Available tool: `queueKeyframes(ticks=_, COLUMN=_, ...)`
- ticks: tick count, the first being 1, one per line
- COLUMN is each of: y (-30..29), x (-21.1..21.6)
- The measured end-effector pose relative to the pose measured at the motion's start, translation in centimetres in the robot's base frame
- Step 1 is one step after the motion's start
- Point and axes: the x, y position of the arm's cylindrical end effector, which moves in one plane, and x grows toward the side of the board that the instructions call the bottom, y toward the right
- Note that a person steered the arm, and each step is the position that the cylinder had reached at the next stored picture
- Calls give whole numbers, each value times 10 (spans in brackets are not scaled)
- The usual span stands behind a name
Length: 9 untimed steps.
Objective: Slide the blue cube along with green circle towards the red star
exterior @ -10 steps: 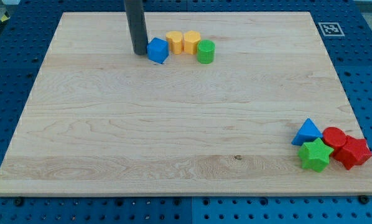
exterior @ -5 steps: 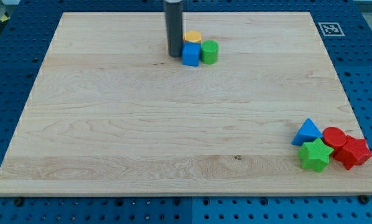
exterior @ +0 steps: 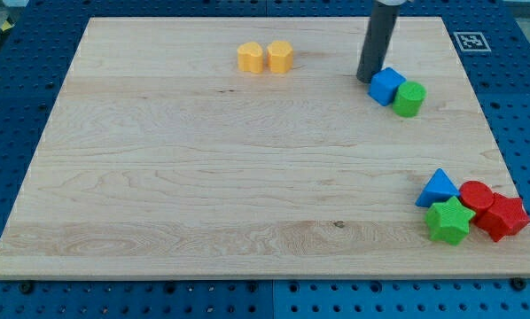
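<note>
blue cube sits in the upper right of the board, with the green circle touching its lower-right side, so the two read as one chain. the rod's tip is right against the cube's upper-left side, looks like contact. that placement makes sense: tip, cube and green piece line up on a diagonal heading down and to the view's right, so force goes through the cube into the green one instead of splitting them. no fingers on this rig, just a bare rod, so nothing to open or clamp; it only pushes. red star is at the view's lower right corner, well apart from the pair, packed in with a red cylinder, a green star and a blue triangle. judgement: roughly halfway, the pair is on the correct side of the board but the downward leg is left. risk i'd flag: the green circle is round and slightly off the push axis, it could roll off the cube's face if the heading steepens. blue triangle also lies close to the approach line. two yellow blocks sit side by side, near the top edge, well clear.
</note>
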Motion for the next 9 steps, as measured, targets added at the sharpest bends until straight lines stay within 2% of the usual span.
queueKeyframes(ticks=9, y=90, x=97)
